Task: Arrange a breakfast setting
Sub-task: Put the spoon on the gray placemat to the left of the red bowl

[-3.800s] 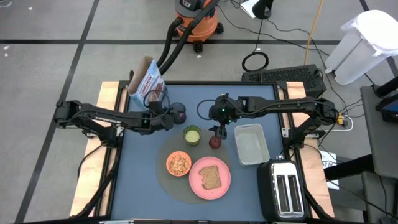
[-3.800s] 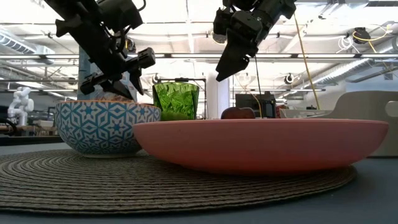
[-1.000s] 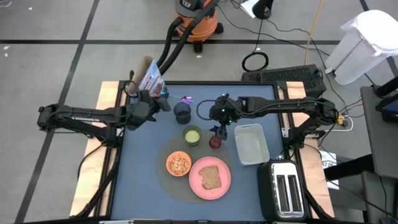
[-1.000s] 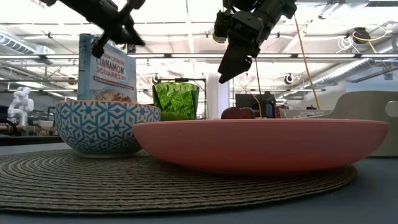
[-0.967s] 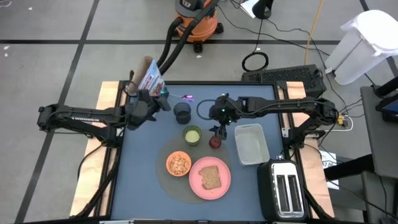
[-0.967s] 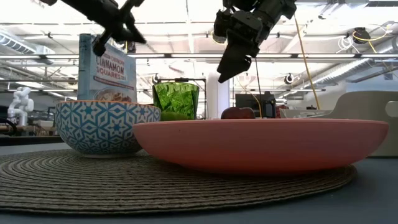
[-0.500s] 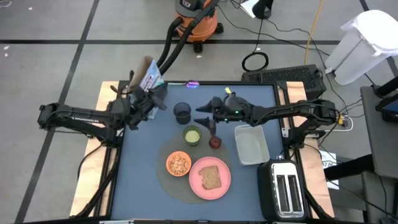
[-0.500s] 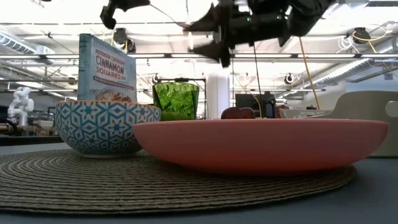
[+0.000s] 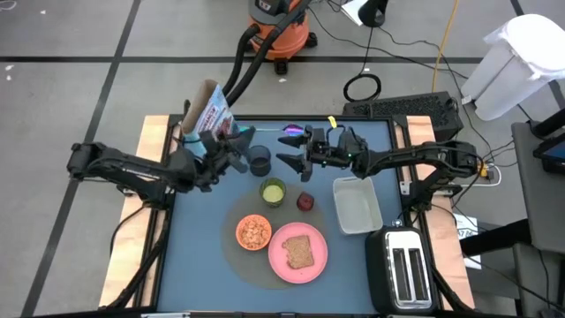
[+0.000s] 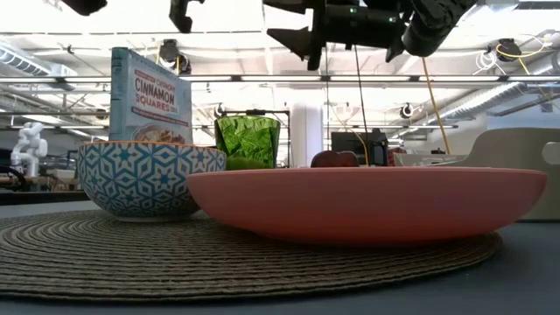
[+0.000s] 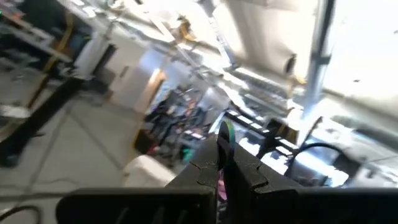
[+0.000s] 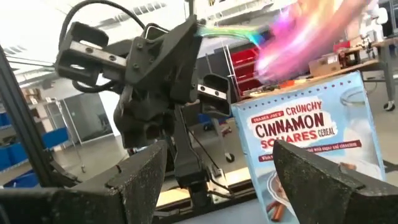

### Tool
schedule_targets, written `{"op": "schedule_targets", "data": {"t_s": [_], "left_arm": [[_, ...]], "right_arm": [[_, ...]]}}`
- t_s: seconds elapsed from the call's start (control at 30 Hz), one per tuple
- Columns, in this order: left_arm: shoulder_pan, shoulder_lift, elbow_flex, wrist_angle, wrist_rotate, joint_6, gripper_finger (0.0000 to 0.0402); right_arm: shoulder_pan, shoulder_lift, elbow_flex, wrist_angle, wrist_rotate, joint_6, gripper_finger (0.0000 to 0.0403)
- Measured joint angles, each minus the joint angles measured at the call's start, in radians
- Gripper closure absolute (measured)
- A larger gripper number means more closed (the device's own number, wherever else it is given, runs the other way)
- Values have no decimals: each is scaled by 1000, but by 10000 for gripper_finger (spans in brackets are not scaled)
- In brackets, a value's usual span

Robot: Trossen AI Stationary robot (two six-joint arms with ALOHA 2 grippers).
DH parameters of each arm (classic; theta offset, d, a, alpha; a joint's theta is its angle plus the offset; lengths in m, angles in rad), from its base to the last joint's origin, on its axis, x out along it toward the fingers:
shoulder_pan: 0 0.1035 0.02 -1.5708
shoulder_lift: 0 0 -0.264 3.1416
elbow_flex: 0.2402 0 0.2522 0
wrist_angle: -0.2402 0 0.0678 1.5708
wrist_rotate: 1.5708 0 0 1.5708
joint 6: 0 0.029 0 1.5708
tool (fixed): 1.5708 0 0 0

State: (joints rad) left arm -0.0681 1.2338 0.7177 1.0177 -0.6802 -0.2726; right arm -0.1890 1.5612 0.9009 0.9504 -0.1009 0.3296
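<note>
My left gripper (image 9: pixel 240 140) is shut on the purple spoon (image 9: pixel 286 131) and holds it in the air past the dark blue mug (image 9: pixel 259 160). My right gripper (image 9: pixel 293 150) hangs open, facing it, with nothing between its fingers. The cereal box (image 9: pixel 208 110) stands upright at the far left. The pink plate (image 9: pixel 287 263) with the toast slice (image 9: pixel 299 252) and the small orange bowl (image 9: pixel 254 232) sit on the round grey mat (image 9: pixel 231 212). The green cup (image 9: pixel 273 191) and the dark red fruit (image 9: pixel 305 201) stand beside them. My left gripper pinches the spoon's handle (image 11: pixel 225 133) between its two shut fingers (image 11: pixel 205 167). The fingers come from the table's left and slant upward. The spoon sticks out beyond the fingertips toward the table's right, its bowl end (image 9: pixel 290 130) lifted clear above the table.
A clear rectangular tub (image 9: pixel 357 203) lies right of the fruit. A black toaster (image 9: pixel 404 269) stands at the near right corner. The two grippers are close together above the table's far middle.
My left gripper has risen, tipped upward and gone toward the table's far side, swinging the spoon up with it. My right gripper has tipped up from pointing down over the fruit to about level, facing the table's left. It has stayed open.
</note>
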Motion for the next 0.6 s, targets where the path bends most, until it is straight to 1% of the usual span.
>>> {"op": "schedule_targets", "data": {"t_s": [0.13,0.27,0.4,0.6], "left_arm": [[0,64,0,108,87,16,392],[0,123,0,179,144,17,392],[0,166,0,241,178,16,392],[0,187,0,255,189,5,392]], "right_arm": [[0,0,0,28,0,0,115],[1,0,0,83,-4,0,115],[1,0,0,116,-4,0,115],[1,0,0,166,-3,-15,115]]}}
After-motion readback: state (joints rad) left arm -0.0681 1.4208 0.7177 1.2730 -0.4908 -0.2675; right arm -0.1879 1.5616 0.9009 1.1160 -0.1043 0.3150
